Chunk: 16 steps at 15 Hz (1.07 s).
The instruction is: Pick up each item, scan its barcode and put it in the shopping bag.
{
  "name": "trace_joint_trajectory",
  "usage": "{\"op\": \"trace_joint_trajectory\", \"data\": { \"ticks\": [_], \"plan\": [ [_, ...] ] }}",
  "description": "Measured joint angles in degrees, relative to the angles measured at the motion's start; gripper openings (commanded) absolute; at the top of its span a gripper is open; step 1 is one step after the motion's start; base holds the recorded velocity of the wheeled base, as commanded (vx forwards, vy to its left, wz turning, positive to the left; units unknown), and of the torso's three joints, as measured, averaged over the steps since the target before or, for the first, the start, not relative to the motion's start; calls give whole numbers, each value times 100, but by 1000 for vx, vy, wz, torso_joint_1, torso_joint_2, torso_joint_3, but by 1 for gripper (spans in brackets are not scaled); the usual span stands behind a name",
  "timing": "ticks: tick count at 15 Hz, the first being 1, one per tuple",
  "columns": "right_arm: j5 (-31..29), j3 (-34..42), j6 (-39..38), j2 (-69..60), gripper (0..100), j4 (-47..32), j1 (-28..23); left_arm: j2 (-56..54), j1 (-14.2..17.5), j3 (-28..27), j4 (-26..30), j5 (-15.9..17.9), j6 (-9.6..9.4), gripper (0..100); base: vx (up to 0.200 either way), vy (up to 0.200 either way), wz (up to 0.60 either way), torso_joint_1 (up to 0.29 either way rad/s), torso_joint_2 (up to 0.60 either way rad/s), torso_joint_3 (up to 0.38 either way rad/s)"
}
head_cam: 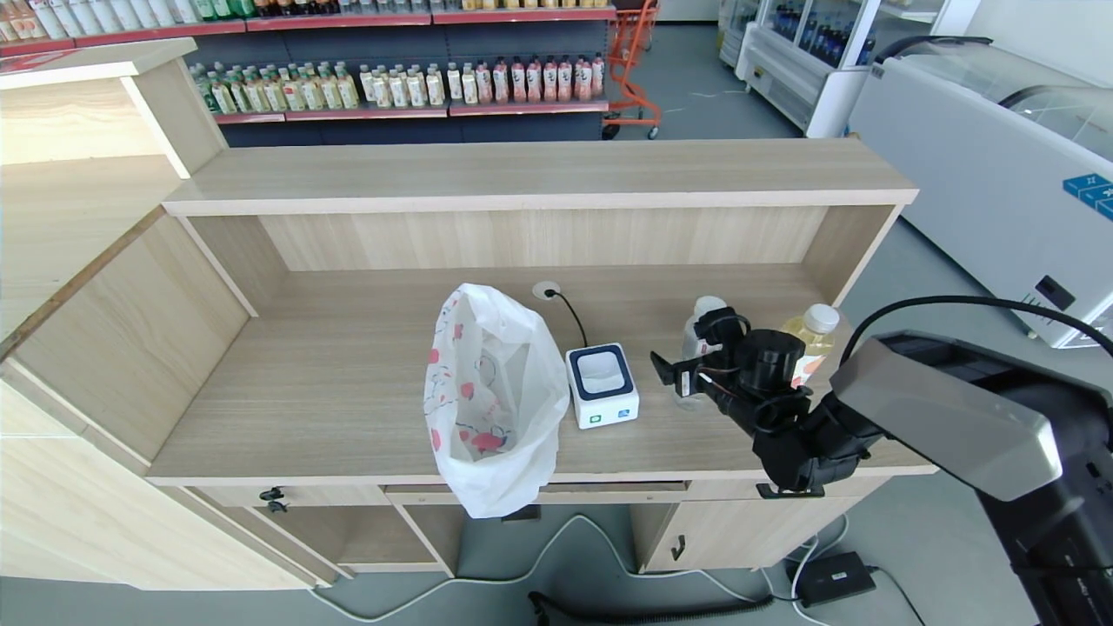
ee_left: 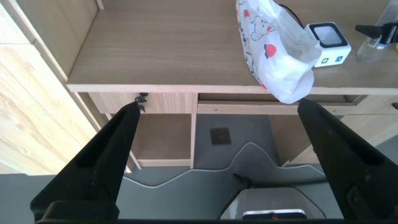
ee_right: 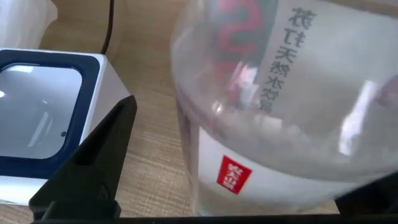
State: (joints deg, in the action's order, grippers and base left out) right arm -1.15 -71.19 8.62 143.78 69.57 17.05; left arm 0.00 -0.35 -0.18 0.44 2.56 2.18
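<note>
- Which step is this?
- The pickup of the first item, I'd say. The right gripper (head_cam: 696,352) is at the clear bottle (head_cam: 708,306), which stands upright on the counter (head_cam: 348,391) to the right of the barcode scanner (head_cam: 602,382). A second bottle, holding a yellow drink (head_cam: 813,335), stands just beside it, farther right.
- Has it got hold of the bottle?
- No. In the right wrist view, bare wood shows between the one finger (ee_right: 99,162) and the bottle wall, so the jaws are spread and gripping nothing.
- And the other arm?
- The left gripper (ee_left: 217,109) hangs in front of the counter, below its edge, with its fingers wide apart and nothing between them.
- What does the next move need?
- Probably a firm squeeze on the bottle's body, then a straight lift that doesn't knock the yellow one. After that, the label has to be turned toward the scanner's window.
- Then the bag?
- Yes. The shopping bag (head_cam: 491,391) sits left of the scanner with its mouth open upward. It's soft and sags over the counter's front edge, so the drop should go in from above.
</note>
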Motion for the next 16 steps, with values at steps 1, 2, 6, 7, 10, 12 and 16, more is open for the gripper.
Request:
{"op": "trace_joint_trajectory", "data": {
  "ticks": [1,2,6,7,10,12,16],
  "plan": [
    [94,-63,-2,44,0,-7,26,0,0,0,0,1,0,100,0,0,0,0,0,0],
    [105,-107,0,68,0,28,35,0,0,0,0,0,0,100,0,0,0,0,0,0],
    [85,-107,11,72,0,66,33,0,0,0,0,0,-2,100,0,0,0,0,0,0],
    [83,-102,11,63,0,118,17,2,2,0,0,0,0,100,0,0,0,0,0,0],
    [71,20,29,24,0,268,9,0,0,0,2,0,0,100,0,0,0,0,0,0],
    [71,151,40,-9,0,419,15,0,0,0,0,0,0,100,0,0,0,0,0,0],
    [119,512,-61,-279,0,677,15,0,0,0,0,0,0,100,0,0,0,0,0,0]
  ]
}}
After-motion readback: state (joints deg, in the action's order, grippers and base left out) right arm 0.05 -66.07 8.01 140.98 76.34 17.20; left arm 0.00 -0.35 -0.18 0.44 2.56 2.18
